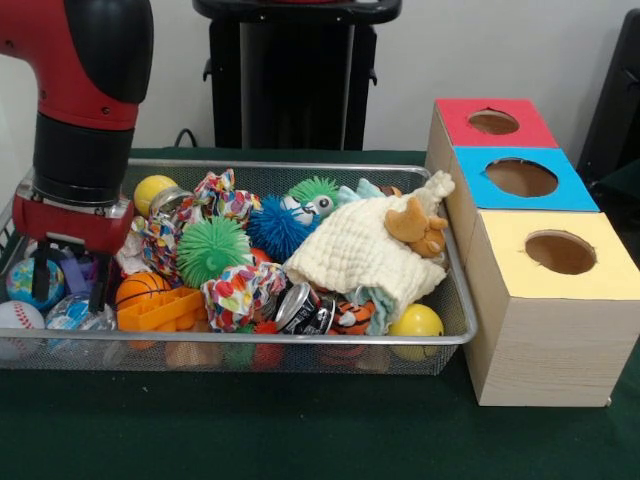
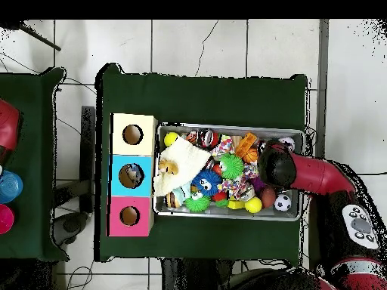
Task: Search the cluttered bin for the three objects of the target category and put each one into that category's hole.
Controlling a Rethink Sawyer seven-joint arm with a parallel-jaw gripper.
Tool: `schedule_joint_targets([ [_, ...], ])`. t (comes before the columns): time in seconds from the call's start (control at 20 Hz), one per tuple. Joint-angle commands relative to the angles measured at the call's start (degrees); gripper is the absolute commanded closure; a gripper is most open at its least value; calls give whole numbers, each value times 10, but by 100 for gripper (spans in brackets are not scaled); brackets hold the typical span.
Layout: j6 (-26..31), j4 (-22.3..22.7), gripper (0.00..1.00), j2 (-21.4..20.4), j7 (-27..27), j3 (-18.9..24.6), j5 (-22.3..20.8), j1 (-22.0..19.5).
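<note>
Right now my gripper (image 1: 70, 285) hangs low inside the wire mesh bin (image 1: 300, 340), at the end farthest from the three boxes, its two black fingers (image 1: 40, 280) spread apart with nothing between them. Just below the tips lie a blue patterned ball (image 1: 22, 282) and a baseball (image 1: 18, 318); I cannot tell whether I touch either. Beside me sit an orange basketball (image 1: 140, 287) and an orange plastic block (image 1: 160, 310). Farther along are a green spiky ball (image 1: 208, 250), a blue spiky ball (image 1: 272, 228), a crushed can (image 1: 305, 308) and a cream cloth (image 1: 365, 255) with a small tan plush toy (image 1: 418, 226) on top. Beyond the bin's other end stand the yellow-topped box (image 1: 555, 300), the blue-topped box (image 1: 520, 178) and the red-topped box (image 1: 492, 122), each with a round hole.
</note>
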Motion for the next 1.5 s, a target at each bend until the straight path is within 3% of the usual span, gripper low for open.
schedule_joint_targets([
  [0.05,86,32,0,9,27,60,35,-21],
  [0.45,56,36,0,19,39,48,24,-8],
  [1.15,7,58,0,27,108,-5,28,55],
  [1.5,-33,37,0,62,113,-31,14,74],
])
